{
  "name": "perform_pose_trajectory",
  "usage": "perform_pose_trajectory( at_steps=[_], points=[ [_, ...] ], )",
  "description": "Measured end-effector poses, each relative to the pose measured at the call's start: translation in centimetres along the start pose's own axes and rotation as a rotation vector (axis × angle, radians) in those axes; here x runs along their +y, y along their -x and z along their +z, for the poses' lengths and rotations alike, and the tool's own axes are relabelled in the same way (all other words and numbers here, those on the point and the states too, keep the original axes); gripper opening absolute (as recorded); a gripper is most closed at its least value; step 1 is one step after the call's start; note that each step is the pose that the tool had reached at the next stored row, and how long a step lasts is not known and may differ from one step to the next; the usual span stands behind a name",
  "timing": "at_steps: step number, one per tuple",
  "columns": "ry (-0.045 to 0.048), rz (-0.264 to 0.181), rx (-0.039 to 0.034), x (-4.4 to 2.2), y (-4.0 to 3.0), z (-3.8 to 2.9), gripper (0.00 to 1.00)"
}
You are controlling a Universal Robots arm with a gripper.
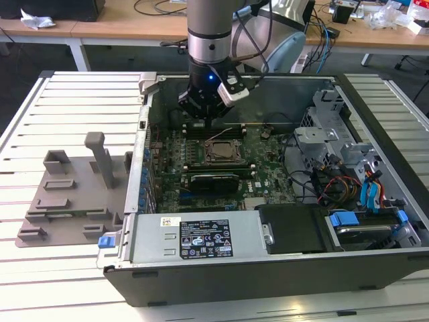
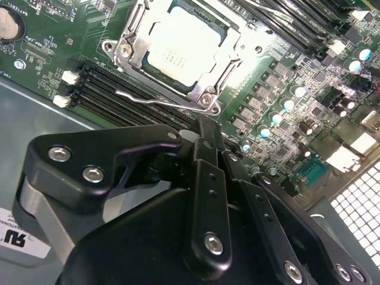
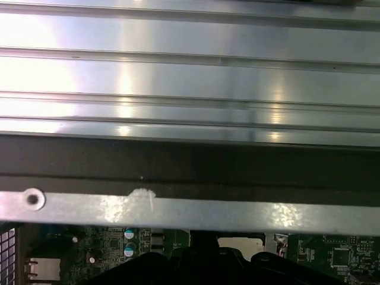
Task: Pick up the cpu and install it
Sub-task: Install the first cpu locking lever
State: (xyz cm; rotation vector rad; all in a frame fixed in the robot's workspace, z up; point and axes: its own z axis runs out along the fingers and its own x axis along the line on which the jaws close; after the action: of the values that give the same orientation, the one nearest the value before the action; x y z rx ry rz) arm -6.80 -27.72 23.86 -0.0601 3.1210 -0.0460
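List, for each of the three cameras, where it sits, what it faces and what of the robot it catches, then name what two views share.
Exterior view: off the arm, looking down into the open computer case; arm and gripper above the motherboard.
Second wrist view: on the arm, facing the cpu lying in its socket frame; the gripper's black body in front.
First wrist view: on the arm, facing the case wall and ribbed table.
Shared: both wrist views show the motherboard.

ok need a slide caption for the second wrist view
Gripper poised beside the motherboard socket frame, the cpu already seated inside it.
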Motion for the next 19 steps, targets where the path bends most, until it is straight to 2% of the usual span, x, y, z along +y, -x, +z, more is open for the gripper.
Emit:
perform_pose_trajectory(
  at_steps=[4, 7, 11, 13, 19],
  points=[
    [0.0000, 0.000, 0.0000, 0.01, 0.00, 0.24, 0.11],
    [0.0002, 0.000, -0.0002, 0.15, 0.20, 0.66, 0.11],
    [0.0001, 0.000, 0.0010, 0.20, 1.60, 1.19, 0.11],
    [-0.0001, 0.000, 0.0013, 0.21, 1.83, 1.31, 0.11],
    [0.0000, -0.001, 0.0028, 0.26, 3.28, 1.96, 0.11]
  ],
)
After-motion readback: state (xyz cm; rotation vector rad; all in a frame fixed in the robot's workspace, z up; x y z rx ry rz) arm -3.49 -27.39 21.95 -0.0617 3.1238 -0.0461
